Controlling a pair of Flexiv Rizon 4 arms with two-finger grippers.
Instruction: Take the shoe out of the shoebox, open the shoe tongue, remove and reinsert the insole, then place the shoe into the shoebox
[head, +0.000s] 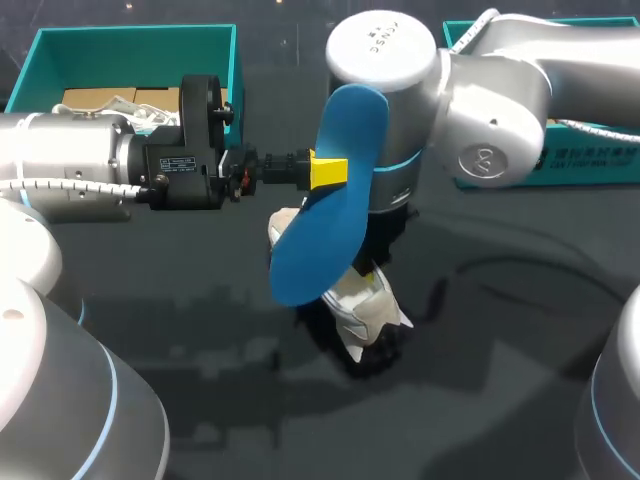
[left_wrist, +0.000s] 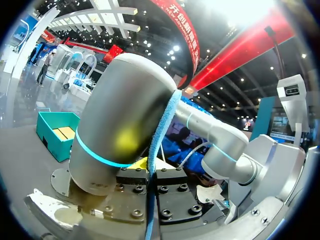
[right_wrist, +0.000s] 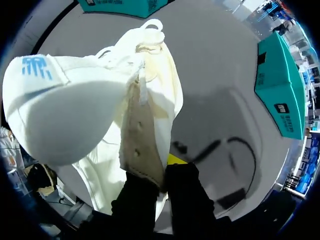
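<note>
A dark grey table (head: 500, 390) with a faintly glossy top fills the head view. At ten o'clock, toward the far edge, two pieces of brown cardboard (head: 100, 99) lie side by side. Something white and looped (head: 122, 104) rests on them; whether it is paper or cord cannot be told. At two o'clock, also at the far edge, a teal box (head: 590, 160) is only partly in view, with a printed label on its near side. The thin dark shadow of a cable (right_wrist: 205, 148) lies in a loose curve on the bare tabletop, faintly seen at three o'clock in the head view. Soft dark shadows spread across the table around six o'clock.
</note>
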